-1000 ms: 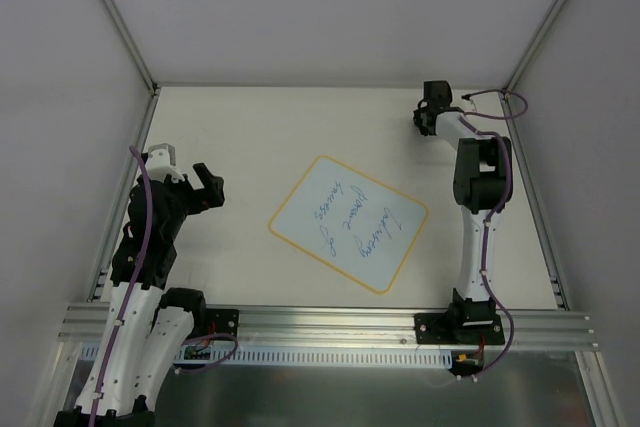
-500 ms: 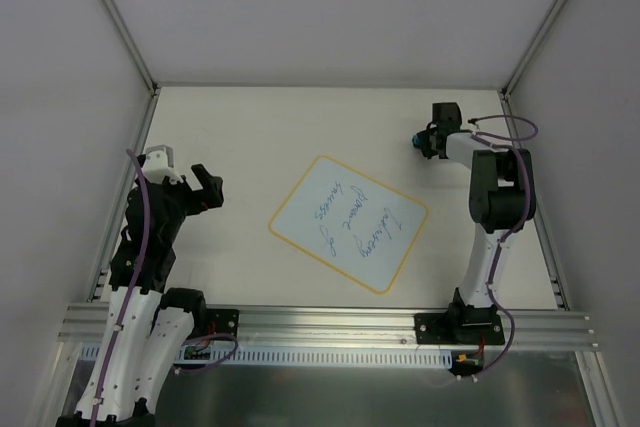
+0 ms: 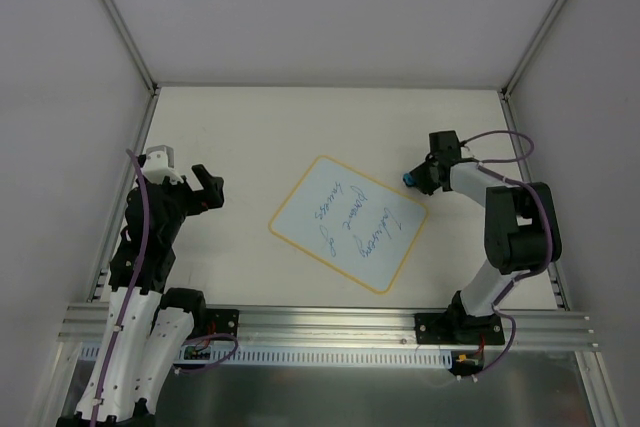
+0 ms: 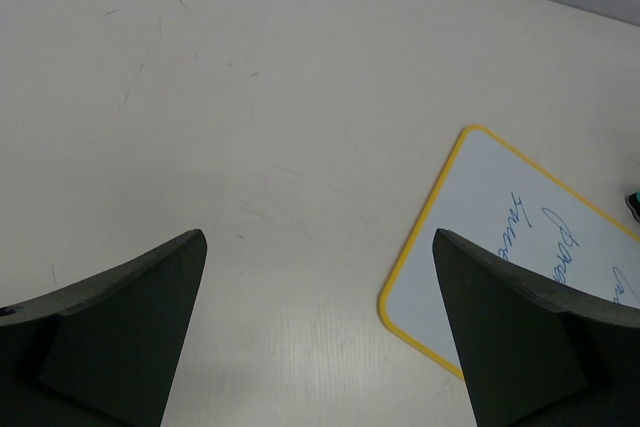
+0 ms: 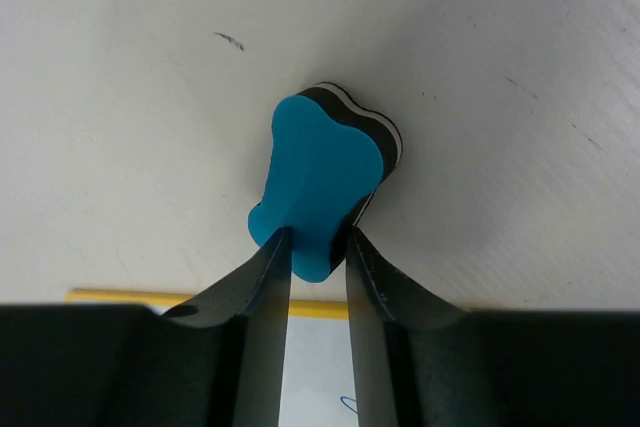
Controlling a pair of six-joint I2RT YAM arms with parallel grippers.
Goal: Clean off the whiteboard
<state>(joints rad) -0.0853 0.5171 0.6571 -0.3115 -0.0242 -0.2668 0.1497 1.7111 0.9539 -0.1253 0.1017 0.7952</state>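
Observation:
The whiteboard [image 3: 348,223] lies tilted on the table, yellow-bordered, with blue handwriting across it. Its corner shows in the left wrist view [image 4: 520,237], and its edge in the right wrist view [image 5: 315,309]. My right gripper [image 3: 418,177] is shut on the blue eraser [image 5: 318,182], held just off the board's far right edge. The eraser shows as a blue spot in the top view [image 3: 410,179]. My left gripper [image 3: 205,187] is open and empty, left of the board.
The table is walled by white panels with metal posts. A metal rail [image 3: 330,325] runs along the near edge by the arm bases. Faint scuff marks dot the table surface [image 4: 150,47].
My right arm has swung from the far right corner toward me, bringing the blue eraser to the board's far right edge. The left arm has hardly moved.

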